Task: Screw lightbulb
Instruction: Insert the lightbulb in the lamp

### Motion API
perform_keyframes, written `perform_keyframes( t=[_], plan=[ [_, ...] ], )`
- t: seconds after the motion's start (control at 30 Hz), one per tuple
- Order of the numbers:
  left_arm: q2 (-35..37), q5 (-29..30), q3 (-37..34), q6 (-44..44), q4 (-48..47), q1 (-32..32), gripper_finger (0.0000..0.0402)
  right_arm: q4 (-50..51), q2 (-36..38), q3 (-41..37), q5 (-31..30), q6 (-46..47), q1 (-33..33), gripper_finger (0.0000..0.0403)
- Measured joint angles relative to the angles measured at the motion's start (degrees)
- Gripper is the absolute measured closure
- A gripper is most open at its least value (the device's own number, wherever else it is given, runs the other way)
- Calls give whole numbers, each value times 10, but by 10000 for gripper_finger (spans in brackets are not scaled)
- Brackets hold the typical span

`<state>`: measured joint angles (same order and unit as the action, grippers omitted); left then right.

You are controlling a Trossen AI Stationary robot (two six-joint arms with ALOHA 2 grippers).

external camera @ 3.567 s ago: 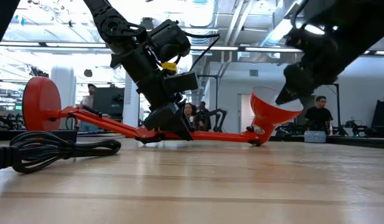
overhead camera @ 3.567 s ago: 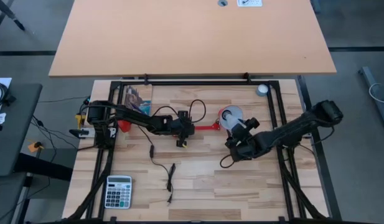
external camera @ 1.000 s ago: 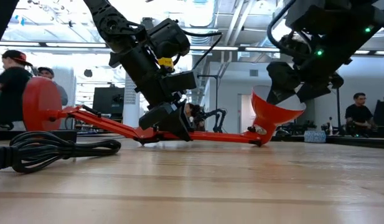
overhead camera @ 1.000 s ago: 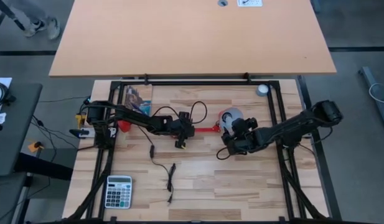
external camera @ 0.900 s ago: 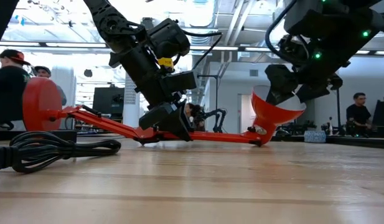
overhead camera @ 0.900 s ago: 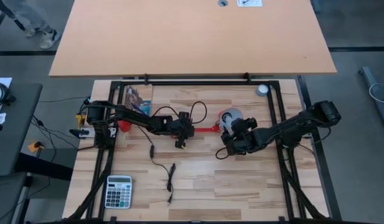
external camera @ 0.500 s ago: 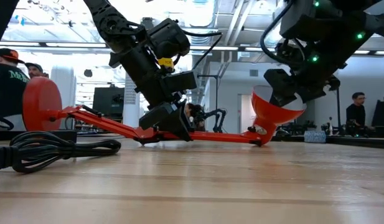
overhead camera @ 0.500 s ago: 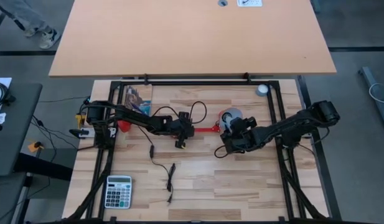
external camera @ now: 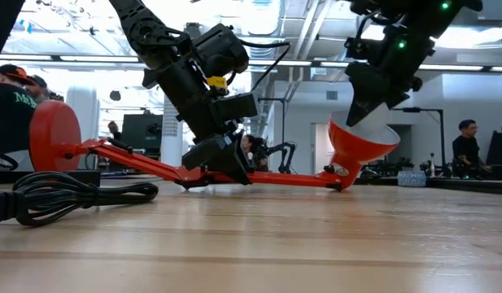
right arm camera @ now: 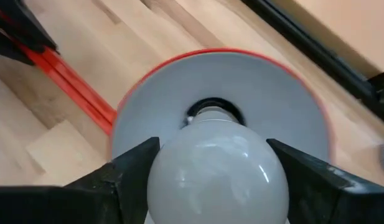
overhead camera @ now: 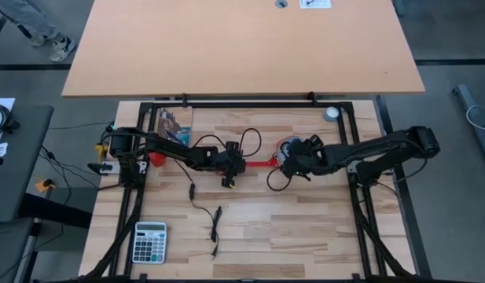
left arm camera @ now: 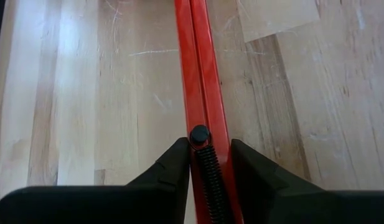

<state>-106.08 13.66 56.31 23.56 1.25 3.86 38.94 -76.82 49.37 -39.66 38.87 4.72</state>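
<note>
A: What's the left gripper doing?
B: Fingers pinched on the red lamp arm, pinning it to the table.
A: And further right?
B: The right gripper clasps the lightbulb, base pointing straight into the shade, axis lined up with the socket just ahead, so it should push in and twist

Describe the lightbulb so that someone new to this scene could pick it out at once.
Find the red lamp lying across the wooden table; its shade is under the right gripper. The lightbulb sits between that gripper's fingers, base at the shade's socket. It is the only white, pear-shaped thing; the shade around it is far wider.
</note>
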Motion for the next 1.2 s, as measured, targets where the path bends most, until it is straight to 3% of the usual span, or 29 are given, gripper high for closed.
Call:
perform_keyframes(
  t=[0.33,1.2],
  plan=[
    [0,2,0,-3,0,0,298,14,3,1,41,-14,-5,115],
    [0,2,0,12,21,-10,296,6,-13,1,54,-31,-23,115]
  ],
)
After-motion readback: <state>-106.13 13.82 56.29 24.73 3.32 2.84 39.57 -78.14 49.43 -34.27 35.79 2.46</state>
